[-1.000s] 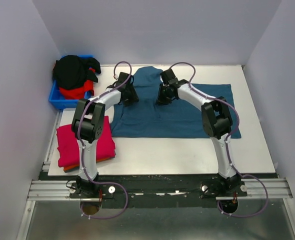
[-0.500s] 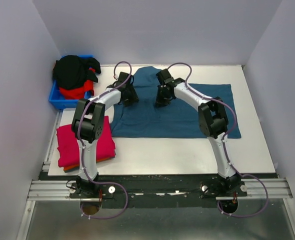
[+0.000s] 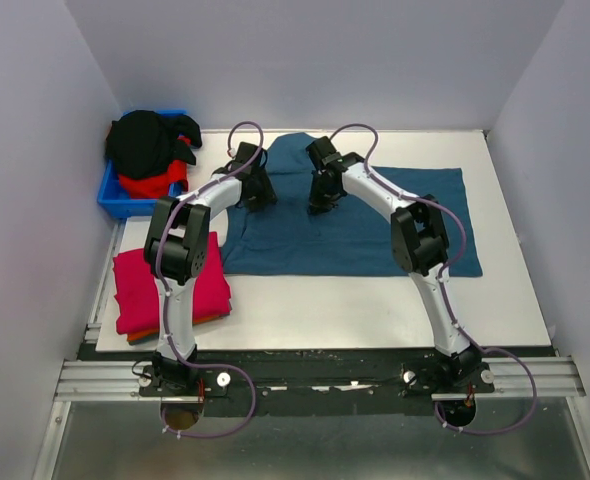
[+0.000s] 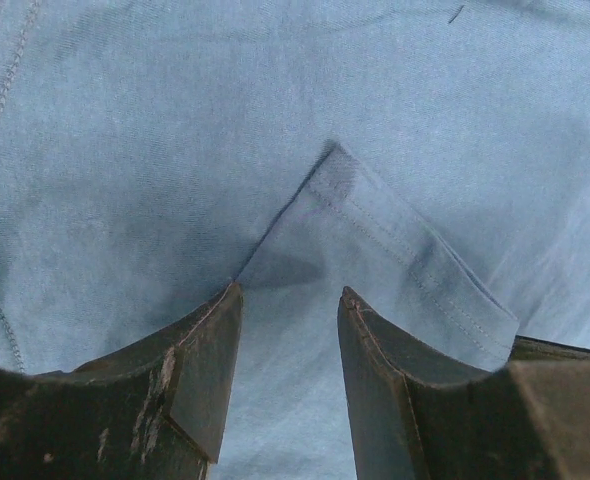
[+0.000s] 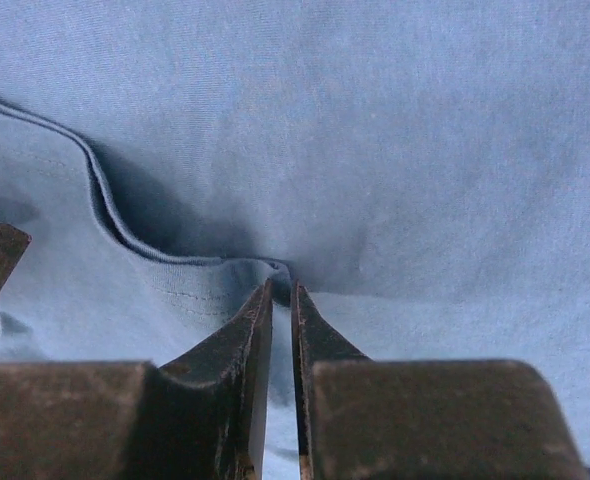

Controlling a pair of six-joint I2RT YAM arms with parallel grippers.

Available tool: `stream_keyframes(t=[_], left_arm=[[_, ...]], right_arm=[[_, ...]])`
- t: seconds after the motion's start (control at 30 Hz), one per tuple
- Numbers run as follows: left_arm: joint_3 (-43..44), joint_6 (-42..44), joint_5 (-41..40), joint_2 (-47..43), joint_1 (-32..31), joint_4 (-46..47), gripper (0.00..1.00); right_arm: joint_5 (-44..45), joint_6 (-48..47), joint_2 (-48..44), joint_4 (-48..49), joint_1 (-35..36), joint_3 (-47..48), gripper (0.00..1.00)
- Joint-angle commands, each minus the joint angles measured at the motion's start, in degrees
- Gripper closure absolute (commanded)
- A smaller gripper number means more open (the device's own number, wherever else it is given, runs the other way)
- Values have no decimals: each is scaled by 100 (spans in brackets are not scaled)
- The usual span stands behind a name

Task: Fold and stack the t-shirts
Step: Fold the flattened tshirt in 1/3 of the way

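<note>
A large teal-blue t-shirt (image 3: 375, 225) lies spread on the white table. My left gripper (image 3: 259, 192) is pressed down on the shirt's left part with its jaws open; in the left wrist view (image 4: 290, 295) a hemmed flap (image 4: 395, 255) lies just ahead of the fingers. My right gripper (image 3: 321, 196) is at the shirt's upper middle. In the right wrist view (image 5: 282, 285) its jaws are shut on a pinched fold of the teal cloth (image 5: 395, 150). A folded crimson-pink shirt (image 3: 165, 285) lies at the table's left on an orange one (image 3: 180, 325).
A small blue plastic bin (image 3: 115, 198) stands at the back left, holding black (image 3: 140, 143) and red (image 3: 150, 184) shirts. Grey walls close in the table on three sides. The black rail with the arm bases runs along the near edge.
My right gripper has shifted a little to the left over the teal shirt. The left arm and the folded stack have not moved.
</note>
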Motion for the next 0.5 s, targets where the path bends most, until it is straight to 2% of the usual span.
stream_keyframes(t=[0.0, 0.17, 0.47], left_arm=[[59, 92, -82, 70, 69, -190, 44], [33, 92, -64, 96, 69, -164, 44], [103, 92, -90, 245, 69, -190, 44]], right_arm=[[109, 63, 213, -302, 81, 229, 82], [205, 89, 72, -162, 73, -16, 99], [689, 81, -376, 110, 3, -482, 99]])
